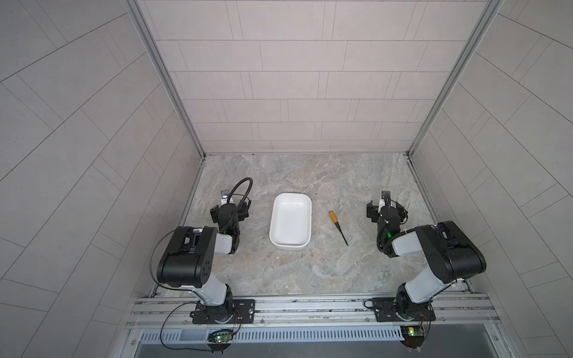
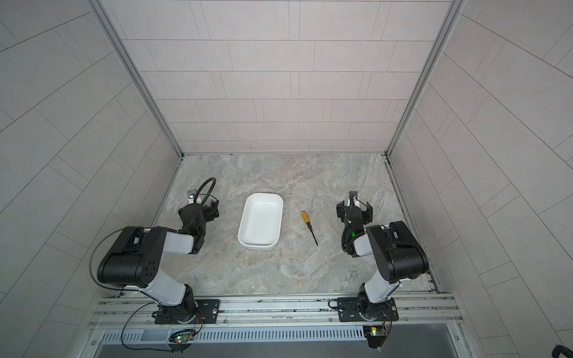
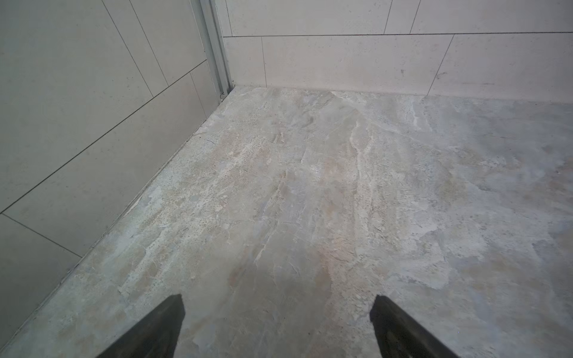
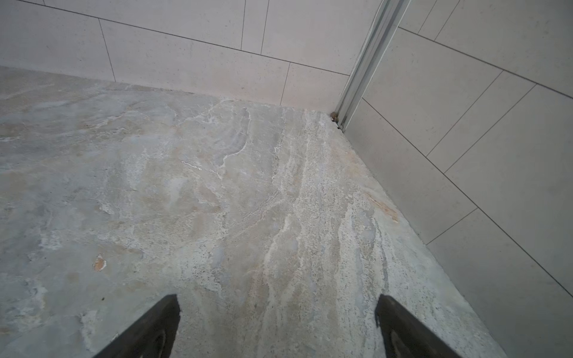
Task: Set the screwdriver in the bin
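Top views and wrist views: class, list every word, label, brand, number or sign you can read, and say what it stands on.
No text can be read in any view.
screwdriver: no lettering shows on its yellow-orange handle.
bin: plain white, no label.
right arm's black housing: faint pale marks, too blurred to read.
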### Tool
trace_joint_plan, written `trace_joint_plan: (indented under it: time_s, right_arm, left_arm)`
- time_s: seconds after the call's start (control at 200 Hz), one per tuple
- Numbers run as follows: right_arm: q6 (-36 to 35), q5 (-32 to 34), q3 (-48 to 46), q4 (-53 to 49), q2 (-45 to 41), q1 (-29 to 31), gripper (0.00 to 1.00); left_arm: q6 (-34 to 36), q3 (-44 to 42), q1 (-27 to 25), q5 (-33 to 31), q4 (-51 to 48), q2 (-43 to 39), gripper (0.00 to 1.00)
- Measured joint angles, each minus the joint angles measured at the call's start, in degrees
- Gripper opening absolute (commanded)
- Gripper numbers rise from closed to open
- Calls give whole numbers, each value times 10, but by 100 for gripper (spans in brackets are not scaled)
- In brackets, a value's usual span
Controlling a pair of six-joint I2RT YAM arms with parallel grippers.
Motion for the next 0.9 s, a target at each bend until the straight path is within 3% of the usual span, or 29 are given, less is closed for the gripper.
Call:
trace_joint_plan:
  time_s: [0.56, 0.896]
  right_arm:
    - [0, -6, 0, 0, 0, 0, 99]
    - [0, -7, 0, 0, 0, 0, 99]
  left_arm:
    - [1, 0, -4, 0, 0, 0, 100]
    - [18, 7, -5, 38, -10, 0, 100]
